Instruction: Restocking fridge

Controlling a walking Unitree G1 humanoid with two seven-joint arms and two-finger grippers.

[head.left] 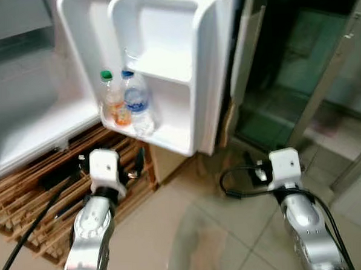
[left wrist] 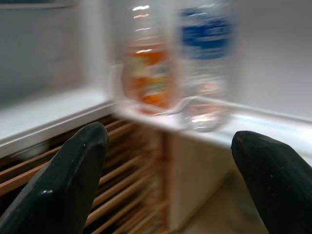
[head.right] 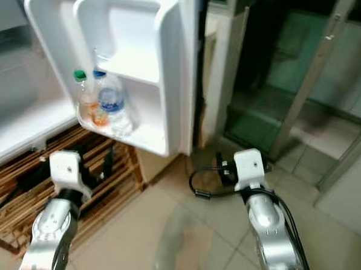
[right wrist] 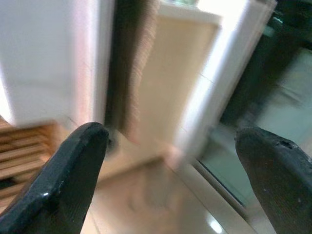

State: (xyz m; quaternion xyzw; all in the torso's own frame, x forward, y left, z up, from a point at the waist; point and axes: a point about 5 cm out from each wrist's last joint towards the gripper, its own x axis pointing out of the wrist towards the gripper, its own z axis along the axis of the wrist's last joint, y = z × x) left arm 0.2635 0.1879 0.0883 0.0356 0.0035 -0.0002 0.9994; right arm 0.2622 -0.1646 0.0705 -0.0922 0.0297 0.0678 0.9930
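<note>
Pincers came first in view, both low before the robot above the tiled floor [head.left: 197, 231]. The left pincer [left wrist: 170, 146] had its two black fingers spread wide with nothing between them, and it pointed at the fridge door's lower shelf. The right pincer [right wrist: 170, 141] was likewise wide open and empty, aimed past the door's outer edge toward a pale wall and a dark glass doorway [head.left: 309, 55].

Beyond the left arm a slatted wooden rack [head.left: 44, 190] stood under the fridge. Farther on, the open fridge door [head.left: 165, 69] showed its white inner shelves. On the lower door shelf [head.left: 168, 135] stood two bottles, touching side by side: an orange-labelled bottle [head.left: 112, 99] with a green cap and a water bottle [head.left: 136, 101] with a blue cap and blue label. The upper door compartment looked bare.

Judged from this, restocking appeared at least partly done, with two bottles in place; neither pincer carried anything more, and no further stock could be made out, so what remained could not be told.
</note>
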